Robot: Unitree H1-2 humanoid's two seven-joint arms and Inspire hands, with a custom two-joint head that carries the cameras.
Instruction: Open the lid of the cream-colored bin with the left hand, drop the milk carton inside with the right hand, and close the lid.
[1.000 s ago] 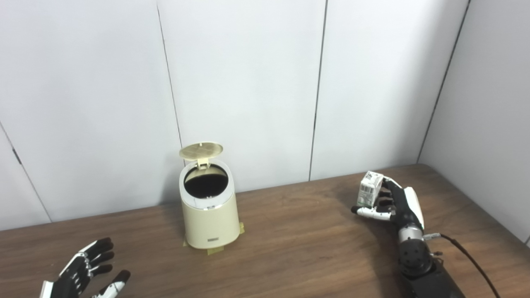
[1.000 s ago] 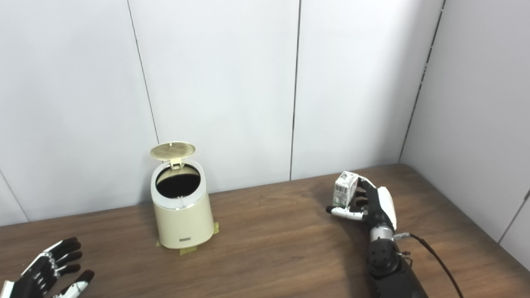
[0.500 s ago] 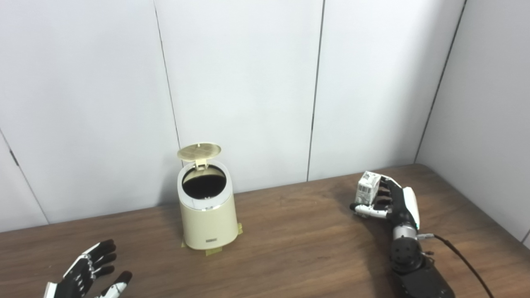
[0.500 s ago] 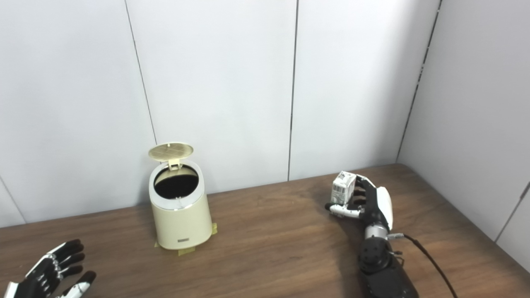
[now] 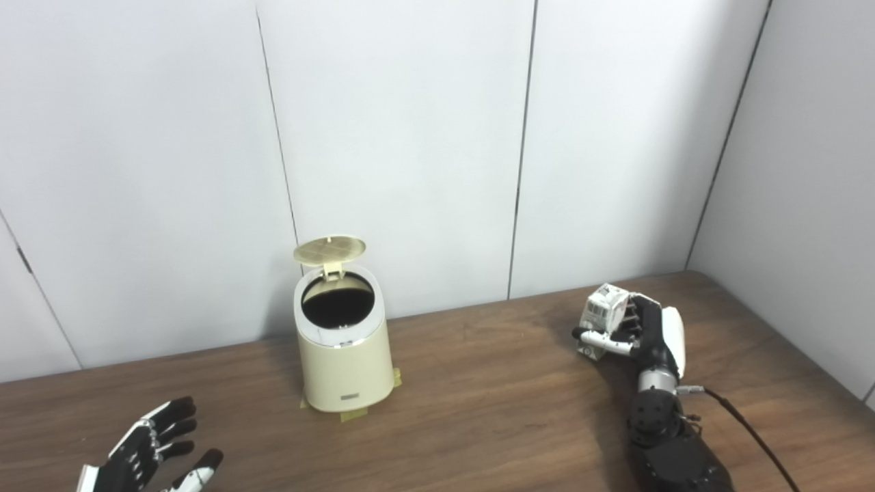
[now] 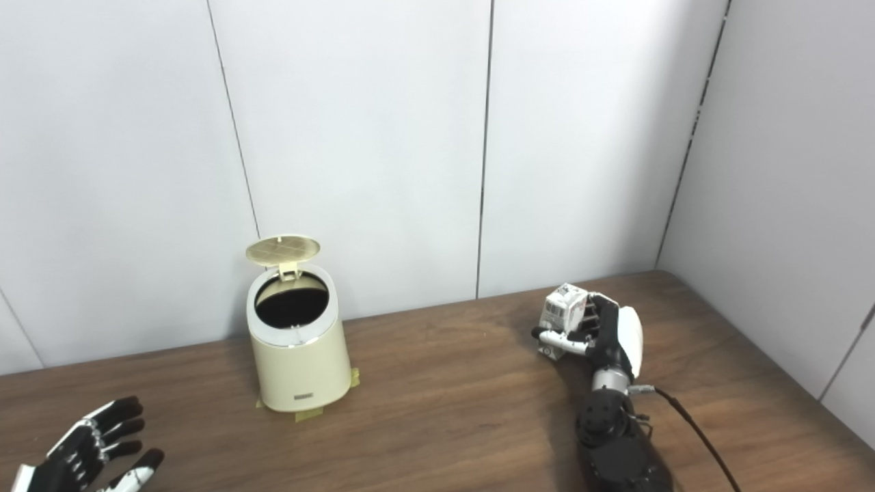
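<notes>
Walnut-brown tabletop (image 5: pixel 478 410) lay nearest, my left hand (image 5: pixel 154 454) empty and spread at seven o'clock. At three, my right hand (image 5: pixel 639 328) gripped the tilted milk carton (image 5: pixel 601 314); it might slip. Farther off, the cream-colored bin (image 5: pixel 342 355) gaped, lid (image 5: pixel 329 249) raised.

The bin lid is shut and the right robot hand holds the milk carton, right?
Not quite. The left eye view shows the lid up and the bin open. The right robot hand does hold the milk carton.
</notes>
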